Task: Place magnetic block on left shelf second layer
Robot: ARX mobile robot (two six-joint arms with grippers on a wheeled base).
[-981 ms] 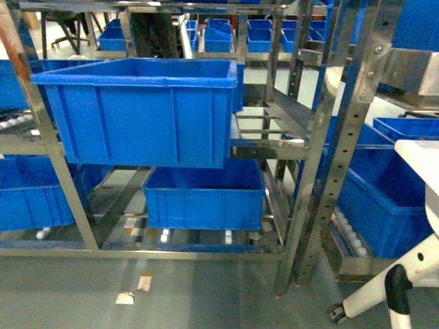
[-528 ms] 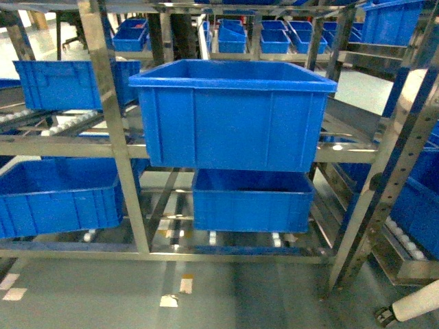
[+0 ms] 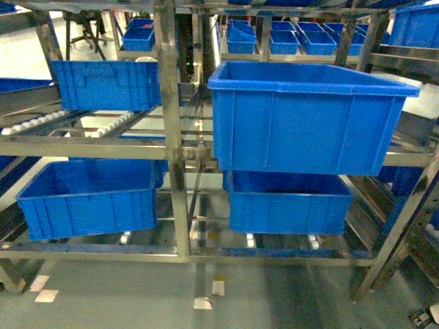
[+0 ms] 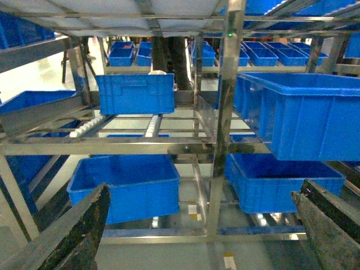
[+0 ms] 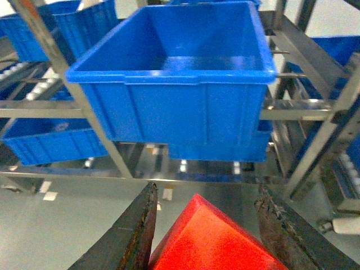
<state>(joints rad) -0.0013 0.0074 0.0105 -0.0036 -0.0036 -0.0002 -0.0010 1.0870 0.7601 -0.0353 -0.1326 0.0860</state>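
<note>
The magnetic block point(image 5: 214, 242) is a bright red cube, seen only in the right wrist view, corner up between the dark fingers of my right gripper point(image 5: 206, 190), which is shut on it. Beyond it, the steel rack's second layer point(image 3: 89, 145) carries a large deep blue crate point(image 5: 169, 84), empty inside; the head view shows that crate point(image 3: 309, 116) at right of centre. My left gripper point(image 4: 202, 191) is open with nothing between its fingers, facing the rack. Neither gripper shows in the head view.
A smaller blue crate point(image 3: 106, 83) sits on the roller rails at left. Two blue crates point(image 3: 89, 199) point(image 3: 288, 202) stand on the bottom tier. A steel post point(image 3: 171, 130) divides the bays. Tape marks point(image 3: 206, 295) lie on the grey floor. More crates fill the racks behind.
The head view has swung left along the rack: the large blue crate has slid from left to right in view, and the white table leg at right has dropped out of sight.
</note>
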